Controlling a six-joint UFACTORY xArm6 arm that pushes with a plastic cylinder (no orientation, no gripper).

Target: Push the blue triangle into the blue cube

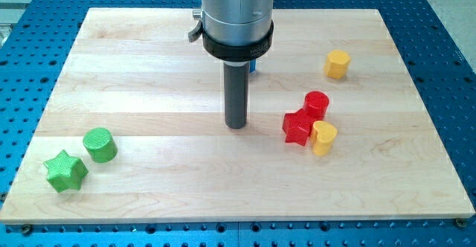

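My tip (pixel 236 125) rests on the wooden board near its middle. A small sliver of a blue block (pixel 253 66) shows just right of the rod, behind the arm's grey body; its shape cannot be made out. No other blue block shows; the arm hides the board's top middle. The tip is below that blue sliver and left of the red blocks.
A red star (pixel 297 127), a red cylinder (pixel 317 103) and a yellow heart-like block (pixel 323 137) cluster at the right. A yellow block (pixel 337 64) sits at the upper right. A green cylinder (pixel 100 144) and a green star (pixel 65 171) sit at the lower left.
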